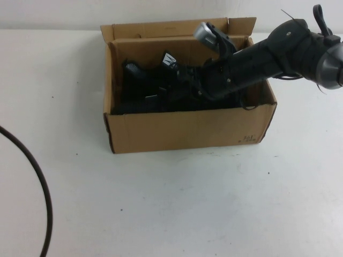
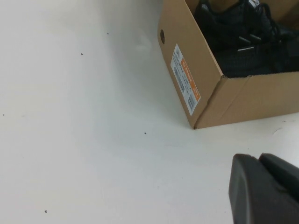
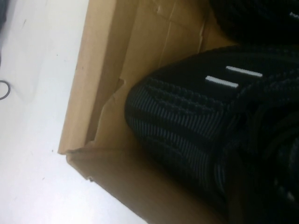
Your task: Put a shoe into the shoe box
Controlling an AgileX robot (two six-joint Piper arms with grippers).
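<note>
Brown corrugated cardboard shoe box (image 1: pixel 187 131): open-topped, on white table (image 1: pixel 171 203), lid flap upright at far side; small round hole (image 2: pixel 162 36) and white-and-orange label (image 2: pixel 185 79) on 1 end wall.

Black mesh-knit shoe (image 3: pixel 196 126) with short white dash marks: inside the shoe box, directly below and against the right gripper, toe close to a box corner. More black shoe material beside it; count of shoes inside not clear.

Right gripper (image 1: pixel 179 85): lowered into the shoe box from the right side, jaws closed; grip on the shoe not discernible.

Left gripper (image 2: pixel 264 184): jaws closed, nothing held, above bare table, near the box's labelled end and apart from it.

Black cable (image 1: pixel 37 182): curved in the air above table, well away from both grippers.
</note>
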